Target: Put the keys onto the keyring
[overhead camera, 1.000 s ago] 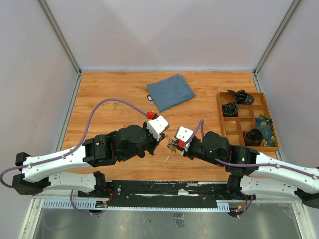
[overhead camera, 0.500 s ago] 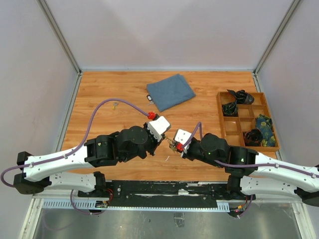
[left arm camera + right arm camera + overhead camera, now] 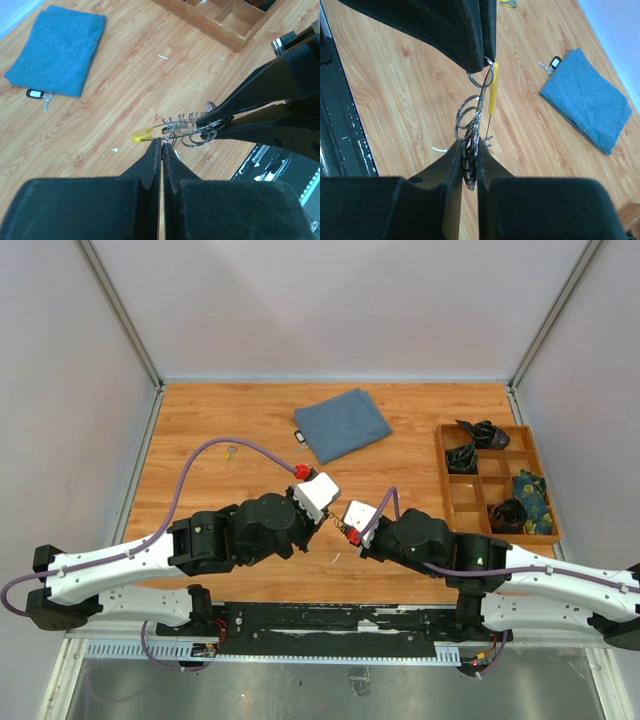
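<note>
Filling the middle of the overhead view: wooden desk [image 3: 200, 410]. At its right edge, a compartment tray [image 3: 441, 480] holding dark bundles. Toward top centre, a folded blue cloth [image 3: 342, 424].

Lower centre of that view, meeting tip to tip above the desk: left pincer [image 3: 334, 522] and right pincer [image 3: 345, 528].

Left pincer pressed together, pinching the keyring [image 3: 172, 121] at the centre of the left wrist view. Thin grey loop, ridged along its top, with a yellow piece [image 3: 141, 134] at its left end. Held off the desk, strung between both pincers.

Right pincer closed on a bunch of small wire rings [image 3: 470, 167], low centre in the right wrist view, coiling up toward the left pincer's tip. Cannot tell whether part of the keyring or belonging to keys already gathered. No key blade clearly made out in the grip.

Loose on the desk: a key with a black tag [image 3: 36, 94] touching the cloth's edge at the left of the left wrist view. Also a small key [image 3: 231, 451] at upper left of the overhead view, well apart from both pincers.

Judged as the threading step: feeding the small rings onto the loop. Next move likely calls for holding the left grip steady, finding the loop's open end, and sliding the rings along without twisting the wire. After that, probably fetching the two loose keys.
</note>
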Controlling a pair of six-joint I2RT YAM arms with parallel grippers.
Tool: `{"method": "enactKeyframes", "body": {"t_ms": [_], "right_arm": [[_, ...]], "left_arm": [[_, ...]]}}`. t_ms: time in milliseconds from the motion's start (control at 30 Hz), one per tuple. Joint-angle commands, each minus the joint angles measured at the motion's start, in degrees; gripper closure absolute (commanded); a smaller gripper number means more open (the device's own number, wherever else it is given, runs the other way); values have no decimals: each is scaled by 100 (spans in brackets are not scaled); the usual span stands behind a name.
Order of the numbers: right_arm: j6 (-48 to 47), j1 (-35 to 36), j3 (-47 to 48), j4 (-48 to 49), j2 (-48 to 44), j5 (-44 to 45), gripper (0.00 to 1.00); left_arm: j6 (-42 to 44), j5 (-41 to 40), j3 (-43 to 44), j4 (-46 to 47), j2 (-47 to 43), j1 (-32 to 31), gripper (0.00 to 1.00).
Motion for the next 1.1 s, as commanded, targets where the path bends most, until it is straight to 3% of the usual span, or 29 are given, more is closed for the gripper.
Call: {"method": "enactKeyframes", "body": {"t_ms": [0,1067], "right_arm": [[-94,141,291,267,43,-95,99],[-328,402,463,28,-11,95,99]], "left_arm": [[-50,-178,82,426,-90,5,99],[-226,-584,92,202,11,14,99]]}}
